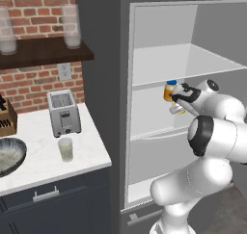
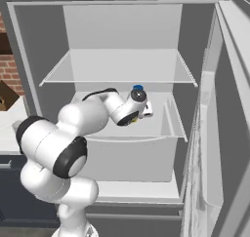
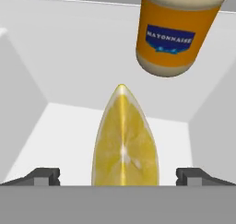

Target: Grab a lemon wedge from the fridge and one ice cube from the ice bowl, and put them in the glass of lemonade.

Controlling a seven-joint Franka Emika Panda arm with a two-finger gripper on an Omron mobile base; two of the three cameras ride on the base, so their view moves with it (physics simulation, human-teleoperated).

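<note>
Yellow lemon wedge (image 3: 124, 140) lay between our gripper's (image 3: 118, 174) wide-open fingertips — nothing held, inside the fridge (image 1: 193, 59), mayonnaise jar (image 3: 177, 32) just beyond — we saw it close.

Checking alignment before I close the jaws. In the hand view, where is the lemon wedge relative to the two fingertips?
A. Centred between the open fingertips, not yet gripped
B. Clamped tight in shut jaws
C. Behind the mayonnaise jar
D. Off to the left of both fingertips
A: the lemon wedge stands midway in the gripper, whose jaws are wide open with clear gaps on each side; the mayonnaise jar sits beyond it.
</note>
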